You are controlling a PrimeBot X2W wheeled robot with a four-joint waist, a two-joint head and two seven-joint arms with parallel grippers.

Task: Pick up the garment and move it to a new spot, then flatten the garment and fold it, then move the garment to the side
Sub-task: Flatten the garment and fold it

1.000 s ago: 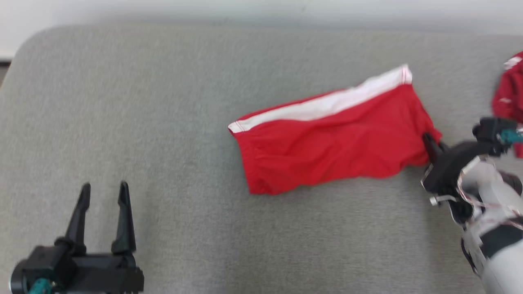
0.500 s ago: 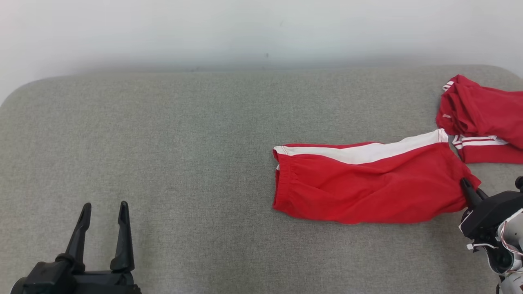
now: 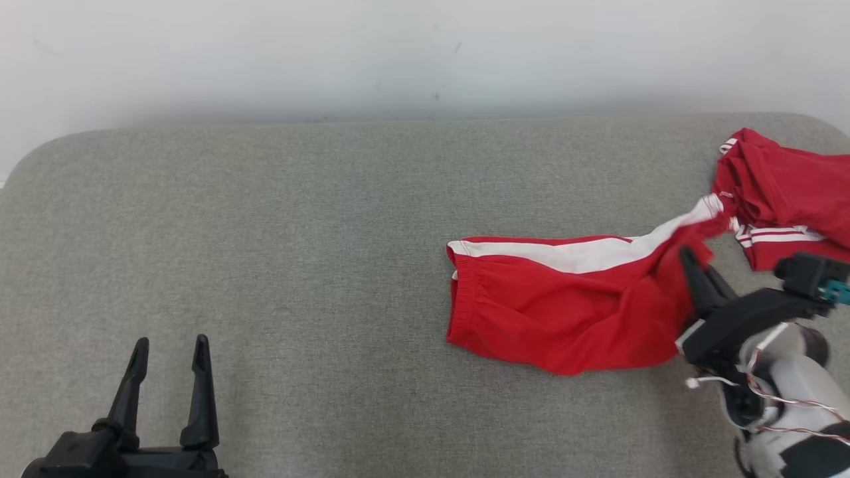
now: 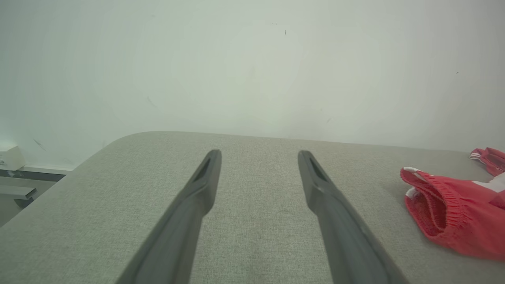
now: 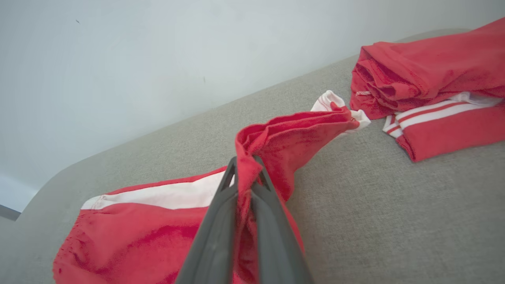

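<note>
Now, right gripper (image 3: 694,262): pinching bunched edge of red fabric shorts with white stripe (image 3: 551,312)
Left gripper (image 3: 170,340): hovering spread, empty
Shorts: lying right of centre on grey fabric-covered tabletop (image 3: 265,232), just beside folded red clothes (image 3: 790,192)

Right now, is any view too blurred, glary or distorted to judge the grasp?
No. Head view: even light, no glare, red shorts slightly smeared at the lifted end. Right wrist view: right hand soft near the lens, the pinched cloth clear. Left wrist view: left hand soft near the lens, grey cushion weave crisp.
</note>
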